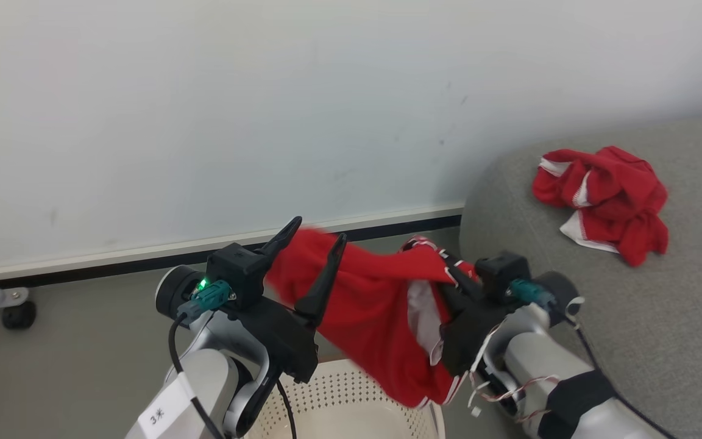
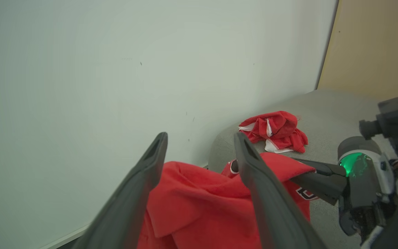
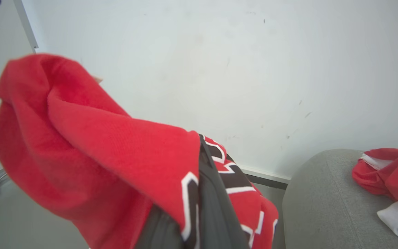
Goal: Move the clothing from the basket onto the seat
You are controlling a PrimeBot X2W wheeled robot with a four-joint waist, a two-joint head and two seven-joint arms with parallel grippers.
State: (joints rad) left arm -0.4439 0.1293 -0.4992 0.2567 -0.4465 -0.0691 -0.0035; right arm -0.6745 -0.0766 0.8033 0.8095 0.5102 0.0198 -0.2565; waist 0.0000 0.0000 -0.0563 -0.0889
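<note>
Two red jerseys, one basket [image 1: 339,390], one seat [image 1: 631,317], first jersey [image 1: 375,305] hanging above basket, pinched by clenched right gripper [image 1: 451,274], draped between released left gripper [image 1: 319,230], second jersey [image 1: 601,201] crumpled on seat.

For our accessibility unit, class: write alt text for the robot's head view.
A red jersey hangs over a white basket, pinched by the right gripper, while the left gripper has its jaws open around the other end. A second jersey lies crumpled on the grey seat at right.
</note>
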